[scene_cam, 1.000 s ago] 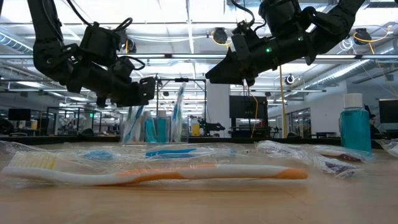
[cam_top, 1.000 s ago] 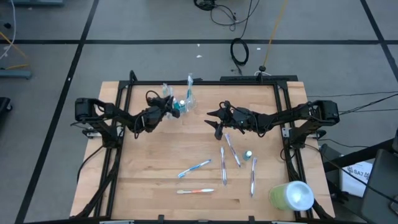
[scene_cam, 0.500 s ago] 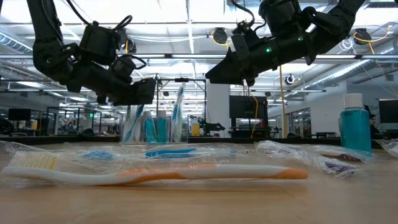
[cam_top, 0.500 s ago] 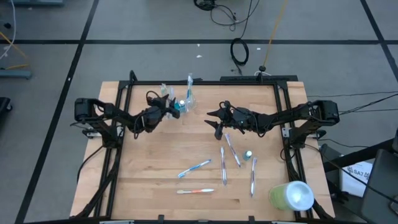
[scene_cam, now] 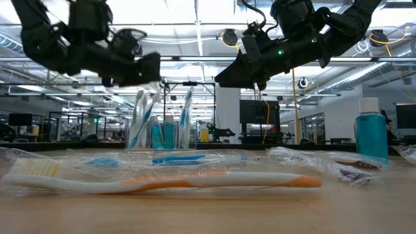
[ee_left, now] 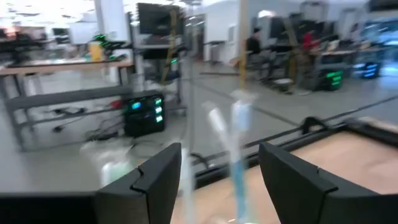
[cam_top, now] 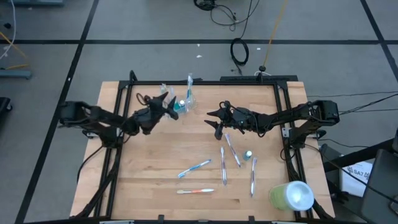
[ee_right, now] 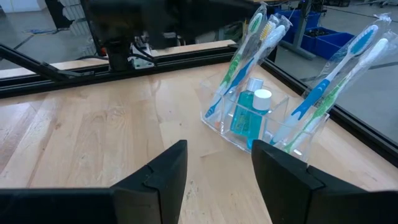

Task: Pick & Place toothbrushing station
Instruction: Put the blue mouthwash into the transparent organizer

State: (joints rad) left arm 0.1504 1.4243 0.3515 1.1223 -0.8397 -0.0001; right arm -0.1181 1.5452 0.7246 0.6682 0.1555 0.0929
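The clear plastic holder [cam_top: 179,101] stands near the table's far edge. It holds several upright wrapped toothbrushes and a teal white-capped bottle [ee_right: 247,118]. My left gripper [cam_top: 168,103] is open and empty, raised just left of the holder; the holder's brushes show beyond its fingers [ee_left: 236,155]. My right gripper [cam_top: 214,122] is open and empty, hovering right of the holder and facing it [ee_right: 261,106]. A blue toothbrush [cam_top: 194,167], an orange one [cam_top: 195,191] and several wrapped brushes [cam_top: 232,149] lie flat on the table, with a small teal bottle [cam_top: 248,154].
A large lime-green cylinder with a white end [cam_top: 291,196] lies at the table's near right corner. A black frame rail [cam_top: 205,81] runs along the far edge behind the holder. Bare wood [cam_top: 155,162] lies at the near left.
My left gripper has gone up, clear above the holder's top in the low view, while the left arm has drawn back toward the table's left edge. The holder and its brushes stay in place. My right gripper has kept still.
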